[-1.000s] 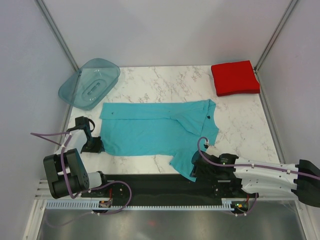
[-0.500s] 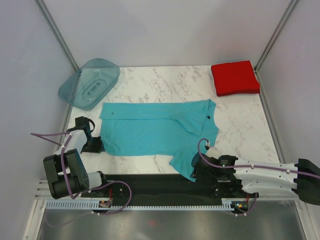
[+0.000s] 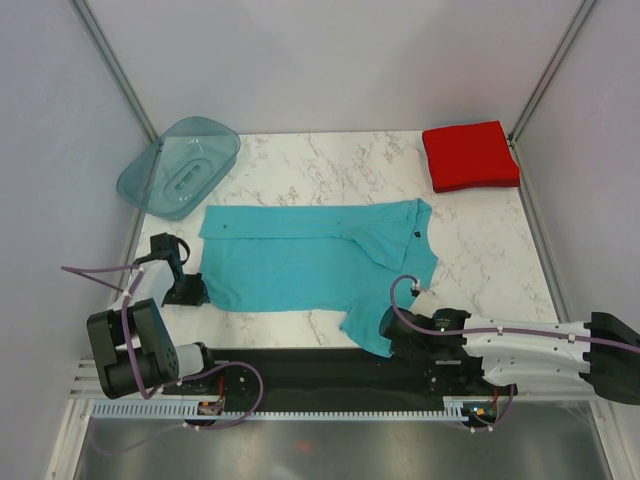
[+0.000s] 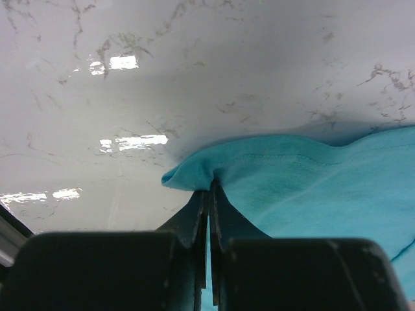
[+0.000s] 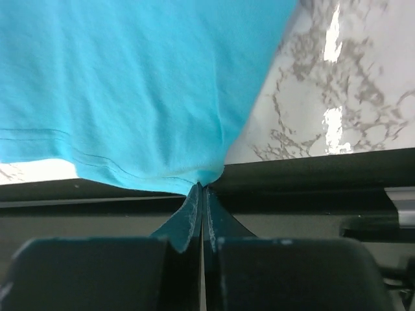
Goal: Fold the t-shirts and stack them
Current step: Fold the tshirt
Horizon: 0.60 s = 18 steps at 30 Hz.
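Observation:
A turquoise t-shirt (image 3: 300, 262) lies partly folded across the marble table, neck to the right. My left gripper (image 3: 196, 290) is shut on its near left corner (image 4: 194, 175), and the cloth bunches at the fingertips. My right gripper (image 3: 385, 338) is shut on the tip of the near sleeve (image 5: 206, 175), which hangs over the table's dark front edge. A red t-shirt (image 3: 470, 155) sits as a folded square at the far right corner.
A translucent teal plastic tray (image 3: 180, 165) leans at the far left corner. Grey walls and metal posts close in the table on three sides. A black strip (image 3: 300, 365) runs along the near edge between the arm bases.
The right gripper has closed on the sleeve tip and shifted slightly left. The left gripper and the shirt body have stayed in place.

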### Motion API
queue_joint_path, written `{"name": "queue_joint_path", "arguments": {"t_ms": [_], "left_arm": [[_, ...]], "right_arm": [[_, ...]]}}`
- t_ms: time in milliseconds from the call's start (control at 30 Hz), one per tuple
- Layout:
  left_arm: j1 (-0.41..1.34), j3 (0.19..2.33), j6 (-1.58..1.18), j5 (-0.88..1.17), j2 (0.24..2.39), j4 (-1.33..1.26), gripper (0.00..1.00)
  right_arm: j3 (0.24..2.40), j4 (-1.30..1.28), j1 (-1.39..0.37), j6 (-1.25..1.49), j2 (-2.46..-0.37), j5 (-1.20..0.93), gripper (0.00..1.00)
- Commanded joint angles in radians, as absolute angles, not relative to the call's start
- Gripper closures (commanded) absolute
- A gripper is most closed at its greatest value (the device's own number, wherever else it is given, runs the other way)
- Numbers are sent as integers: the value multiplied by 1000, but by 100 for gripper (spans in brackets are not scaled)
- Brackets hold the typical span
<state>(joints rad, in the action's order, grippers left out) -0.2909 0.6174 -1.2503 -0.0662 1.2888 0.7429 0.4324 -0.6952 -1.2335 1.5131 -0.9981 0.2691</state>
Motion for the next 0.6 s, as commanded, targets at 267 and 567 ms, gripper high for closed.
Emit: {"name": "queue_joint_path", "arguments": {"t_ms": [267,567], "left_arm": [[-287,675,-1270,-6,1273,661,98],[-285,787,-1388,21,1321,778,98]], "right_arm": [[710,-868,-1239,1390,-1025,628,100],[862,-871,-1092,1148,-1108,733,100]]}}
